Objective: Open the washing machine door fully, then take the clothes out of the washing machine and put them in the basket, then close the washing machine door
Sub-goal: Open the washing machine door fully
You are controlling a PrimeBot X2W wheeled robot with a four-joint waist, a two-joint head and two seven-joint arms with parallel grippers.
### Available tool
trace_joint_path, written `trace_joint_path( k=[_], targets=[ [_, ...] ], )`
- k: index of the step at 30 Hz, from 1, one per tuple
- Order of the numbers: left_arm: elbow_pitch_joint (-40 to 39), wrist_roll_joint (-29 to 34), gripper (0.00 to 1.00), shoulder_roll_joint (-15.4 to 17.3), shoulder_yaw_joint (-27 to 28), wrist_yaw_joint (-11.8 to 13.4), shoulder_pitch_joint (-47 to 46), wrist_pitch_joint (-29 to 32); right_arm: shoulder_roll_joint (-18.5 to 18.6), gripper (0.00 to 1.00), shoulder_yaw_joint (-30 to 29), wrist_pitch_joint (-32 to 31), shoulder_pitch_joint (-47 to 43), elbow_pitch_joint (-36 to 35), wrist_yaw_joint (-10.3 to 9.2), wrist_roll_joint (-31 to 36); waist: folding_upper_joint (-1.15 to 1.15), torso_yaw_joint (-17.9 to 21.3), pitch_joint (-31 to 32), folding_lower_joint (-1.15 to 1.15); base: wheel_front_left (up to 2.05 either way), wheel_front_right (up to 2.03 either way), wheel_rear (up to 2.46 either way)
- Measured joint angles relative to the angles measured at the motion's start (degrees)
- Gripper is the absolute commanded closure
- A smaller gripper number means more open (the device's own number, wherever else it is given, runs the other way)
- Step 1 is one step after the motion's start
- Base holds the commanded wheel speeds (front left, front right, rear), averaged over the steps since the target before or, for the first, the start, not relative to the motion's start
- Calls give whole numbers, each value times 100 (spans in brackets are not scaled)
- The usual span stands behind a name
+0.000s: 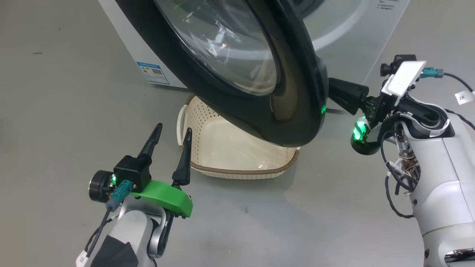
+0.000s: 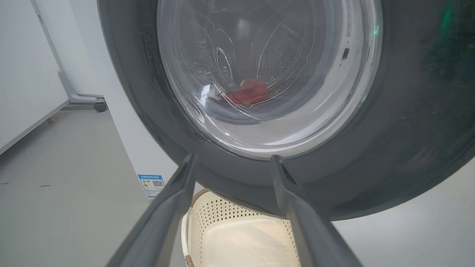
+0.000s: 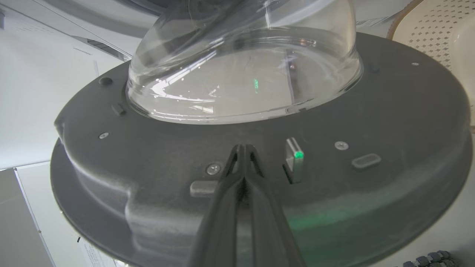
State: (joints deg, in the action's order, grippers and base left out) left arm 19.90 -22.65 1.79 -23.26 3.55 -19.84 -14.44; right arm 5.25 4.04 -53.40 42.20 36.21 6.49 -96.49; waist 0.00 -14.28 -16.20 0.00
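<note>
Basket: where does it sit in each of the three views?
Head view: basket at centre, partly under the washing machine door.
Left wrist view: bottom centre, below the door.
Right wrist view: top right corner, beyond the door.
Shared landmark: the door's clear glass bowl.

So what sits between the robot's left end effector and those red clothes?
The door: in the left wrist view, the clothes show through its glass, beyond the open left end effector.

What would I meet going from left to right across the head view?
left gripper → basket → right gripper. The washing machine door overhangs the basket, so its place in the order is unclear.
</note>
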Motion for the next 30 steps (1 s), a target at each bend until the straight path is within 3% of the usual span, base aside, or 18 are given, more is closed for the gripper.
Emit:
trace_joint_path(
  k=[30],
  targets=[
    [162, -157, 0, 9, -130, -31, 367, 0, -147, 100, 778, -532, -1330, -922, 46, -376, 0, -898, 644, 0, 0, 0, 0]
  ],
)
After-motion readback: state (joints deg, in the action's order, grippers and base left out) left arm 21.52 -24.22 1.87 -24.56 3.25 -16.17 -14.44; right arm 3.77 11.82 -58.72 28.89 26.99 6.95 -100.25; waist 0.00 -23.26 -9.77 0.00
